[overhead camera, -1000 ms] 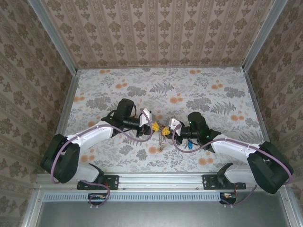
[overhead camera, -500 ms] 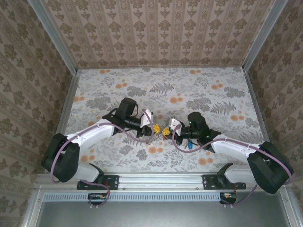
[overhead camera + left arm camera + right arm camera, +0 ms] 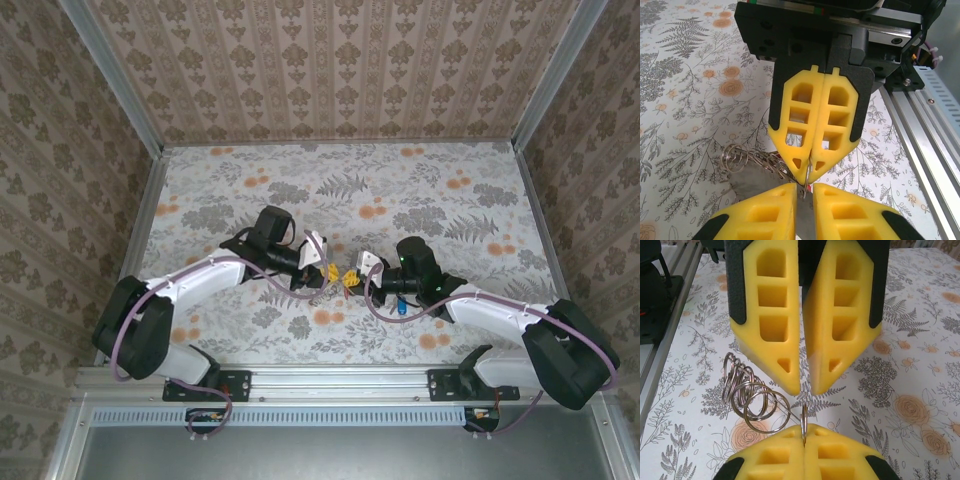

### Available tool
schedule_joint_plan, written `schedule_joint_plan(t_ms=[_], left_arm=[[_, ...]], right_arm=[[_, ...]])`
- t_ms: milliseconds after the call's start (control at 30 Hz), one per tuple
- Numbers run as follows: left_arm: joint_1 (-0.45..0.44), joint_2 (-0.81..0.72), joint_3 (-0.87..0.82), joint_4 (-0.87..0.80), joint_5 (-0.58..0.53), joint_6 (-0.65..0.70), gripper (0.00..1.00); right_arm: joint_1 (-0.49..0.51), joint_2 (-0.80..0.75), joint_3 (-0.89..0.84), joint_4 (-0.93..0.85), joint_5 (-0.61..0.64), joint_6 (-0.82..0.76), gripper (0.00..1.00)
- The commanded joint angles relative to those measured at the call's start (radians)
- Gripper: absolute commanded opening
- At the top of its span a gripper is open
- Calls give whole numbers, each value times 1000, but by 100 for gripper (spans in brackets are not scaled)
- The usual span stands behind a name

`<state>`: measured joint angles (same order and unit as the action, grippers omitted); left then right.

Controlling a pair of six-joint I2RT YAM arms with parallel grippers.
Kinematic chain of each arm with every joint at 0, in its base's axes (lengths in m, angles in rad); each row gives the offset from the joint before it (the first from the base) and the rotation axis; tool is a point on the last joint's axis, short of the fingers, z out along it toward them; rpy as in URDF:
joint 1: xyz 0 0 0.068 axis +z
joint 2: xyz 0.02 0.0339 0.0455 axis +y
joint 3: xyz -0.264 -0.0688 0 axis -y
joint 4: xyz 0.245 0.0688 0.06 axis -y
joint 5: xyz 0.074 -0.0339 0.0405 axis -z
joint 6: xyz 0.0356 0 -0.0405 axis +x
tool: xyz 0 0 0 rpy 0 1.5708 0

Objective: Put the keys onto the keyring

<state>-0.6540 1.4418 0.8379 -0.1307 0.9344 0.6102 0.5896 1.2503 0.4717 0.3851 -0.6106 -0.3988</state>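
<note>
Over the table's middle my two grippers meet tip to tip. My right gripper (image 3: 350,278) (image 3: 804,432) is shut on the keyring (image 3: 803,417) (image 3: 806,186), a thin silver wire ring seen edge-on. A bunch of several linked wire rings (image 3: 747,390) (image 3: 747,157) trails off it to one side. My left gripper (image 3: 327,272) (image 3: 805,192) faces it with its fingers a narrow gap apart. That gap is empty; the flat grey patch seen through it lies beyond the fingers. The ring's end reaches just to the left fingertips.
A small blue thing (image 3: 400,308) lies on the flowered tablecloth (image 3: 420,190) under my right forearm. Patterned walls close in the left, back and right sides. A metal rail (image 3: 340,382) runs along the near edge.
My left gripper has edged right, closing on the right gripper. The linked rings, which hung straight down, now trail to the left. The right arm has not moved.
</note>
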Motion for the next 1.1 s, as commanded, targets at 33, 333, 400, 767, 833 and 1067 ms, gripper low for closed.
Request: schedule_joint_plan(t_ms=[33,333,400,767,833,1067], left_arm=[[-6,31,44,-52,18,60,16],[-9,87,93,-121,58,96,16],[-11,95,95,-119,58,97,16],[-34,124,123,-94,62,90,10],[-37,125,124,-99,55,91,8],[-49,98,93,-53,26,67,0]], right_arm=[[-10,-13,12,11,-27,-10,0],[-28,-9,10,38,-37,28,0],[-30,-14,10,38,-43,29,0],[-34,-20,-1,54,-51,46,0],[-36,-23,-1,55,-52,50,0],[-37,-32,0,42,-26,70,2]])
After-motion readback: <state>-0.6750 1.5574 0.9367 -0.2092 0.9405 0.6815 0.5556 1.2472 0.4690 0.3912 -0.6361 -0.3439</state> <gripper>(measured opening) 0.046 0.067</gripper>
